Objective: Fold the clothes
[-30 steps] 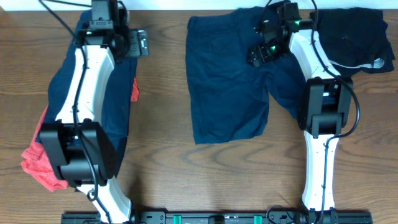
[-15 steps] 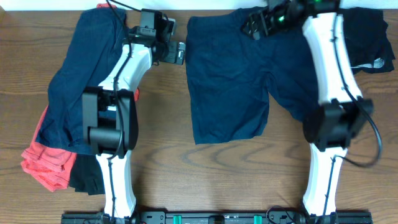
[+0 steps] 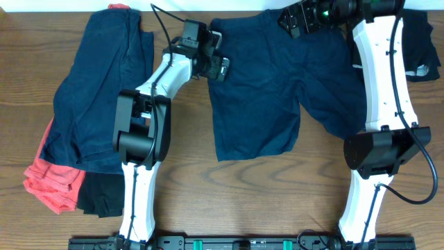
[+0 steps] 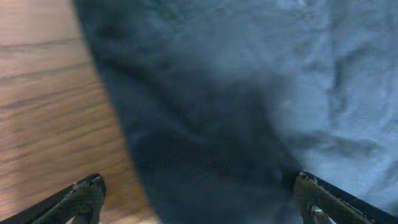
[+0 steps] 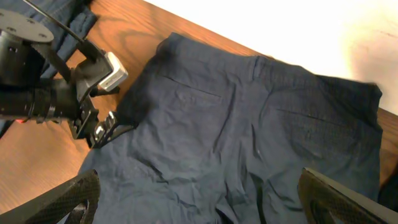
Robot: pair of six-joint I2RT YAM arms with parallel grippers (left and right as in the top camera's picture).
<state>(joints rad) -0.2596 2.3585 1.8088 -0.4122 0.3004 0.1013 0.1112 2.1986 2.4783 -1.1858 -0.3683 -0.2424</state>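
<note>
**Left:** a heap of clothes, navy over a coral-red piece. **Centre:** navy shorts spread flat on the table. The left gripper, jaws wide and empty, is poised over their left edge. **Right:** the right gripper, equally wide and empty, hovers above the waistband. The fabric looks light, limp and crease-prone. Waistband corners or leg hems likely give the firmest hold.

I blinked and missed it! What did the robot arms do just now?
The left arm swung right, off the clothes pile, to the spread navy shorts' far left corner. The right arm lifted high above them. Both jaws stayed open, holding nothing. The clothes did not move.
</note>
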